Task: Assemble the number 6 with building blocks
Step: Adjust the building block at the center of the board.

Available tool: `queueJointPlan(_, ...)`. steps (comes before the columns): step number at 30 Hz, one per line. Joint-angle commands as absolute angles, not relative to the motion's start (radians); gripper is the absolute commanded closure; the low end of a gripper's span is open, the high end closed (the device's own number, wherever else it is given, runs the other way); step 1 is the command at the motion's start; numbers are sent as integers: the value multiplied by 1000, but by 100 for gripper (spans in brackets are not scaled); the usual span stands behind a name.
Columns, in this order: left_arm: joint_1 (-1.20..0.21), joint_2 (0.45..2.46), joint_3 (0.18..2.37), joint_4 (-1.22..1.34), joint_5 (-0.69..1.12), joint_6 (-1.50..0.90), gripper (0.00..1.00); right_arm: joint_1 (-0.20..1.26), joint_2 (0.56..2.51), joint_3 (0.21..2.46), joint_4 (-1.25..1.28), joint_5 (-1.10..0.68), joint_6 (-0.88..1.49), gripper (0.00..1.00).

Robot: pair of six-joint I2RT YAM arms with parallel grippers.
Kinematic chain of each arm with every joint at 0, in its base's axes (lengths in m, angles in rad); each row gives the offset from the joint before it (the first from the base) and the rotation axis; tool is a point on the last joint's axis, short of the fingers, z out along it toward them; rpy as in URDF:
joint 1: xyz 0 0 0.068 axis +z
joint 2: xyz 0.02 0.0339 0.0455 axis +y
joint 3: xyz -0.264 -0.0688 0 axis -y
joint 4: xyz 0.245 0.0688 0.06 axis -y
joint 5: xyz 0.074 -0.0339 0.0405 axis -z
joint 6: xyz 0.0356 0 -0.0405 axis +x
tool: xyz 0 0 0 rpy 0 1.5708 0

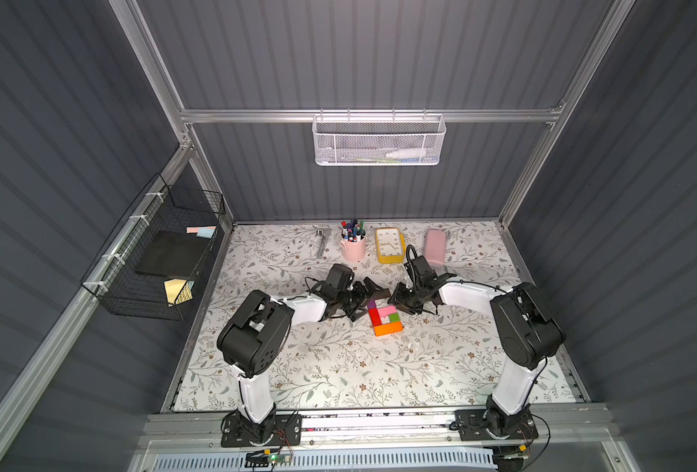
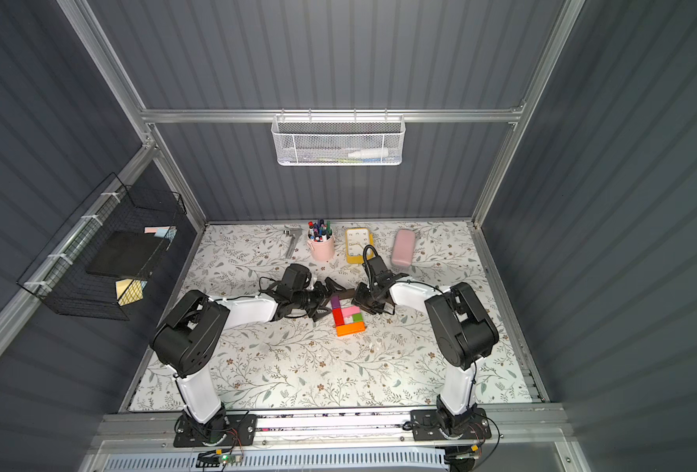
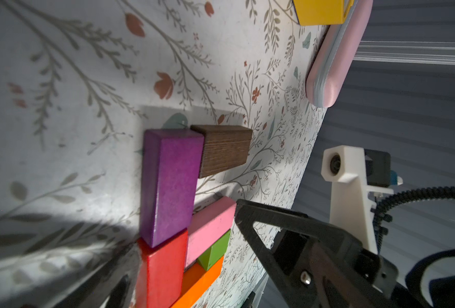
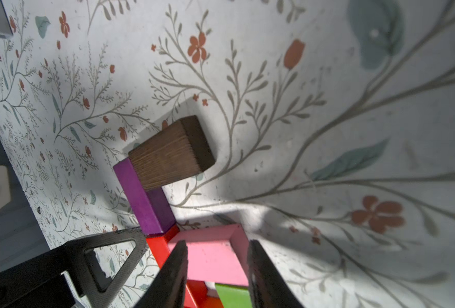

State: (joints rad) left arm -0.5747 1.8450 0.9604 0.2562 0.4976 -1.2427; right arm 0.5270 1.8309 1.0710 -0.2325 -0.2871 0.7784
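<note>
The building blocks lie joined as the number 6 (image 1: 385, 318) mid-table in both top views. An orange bar (image 1: 387, 329) forms the base. A red bar (image 3: 159, 274) and a purple bar (image 3: 170, 184) make the left side. The pink bar (image 4: 213, 256) and green cube (image 3: 215, 250) close the loop. A dark brown bar (image 4: 167, 157) caps the purple one. My left gripper (image 1: 362, 300) is open, its fingers spread either side of the purple bar. My right gripper (image 4: 217, 241) hovers over the pink bar's free end, jaws a narrow gap apart and gripping nothing.
Along the back stand a metal tool (image 1: 321, 243), a pink cup of pens (image 1: 353, 247), a yellow clock (image 1: 389, 245) and a pale pink case (image 1: 434, 245). A black wire basket (image 1: 154, 261) hangs on the left wall, a white mesh basket (image 1: 379, 141) on the back wall.
</note>
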Motion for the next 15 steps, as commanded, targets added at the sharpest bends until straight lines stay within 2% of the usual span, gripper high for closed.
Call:
queueJointPlan(1, -583, 1848, 969, 268, 485, -1248, 1, 527, 1807, 1058, -243, -287, 786, 60)
queueJointPlan(10, -586, 1843, 966, 271, 480, -1250, 1, 528, 1789, 1054, -250, -269, 786, 60)
queueJointPlan(15, -586, 1819, 962, 241, 470, -1231, 1, 528, 1732, 1053, -274, -163, 784, 60)
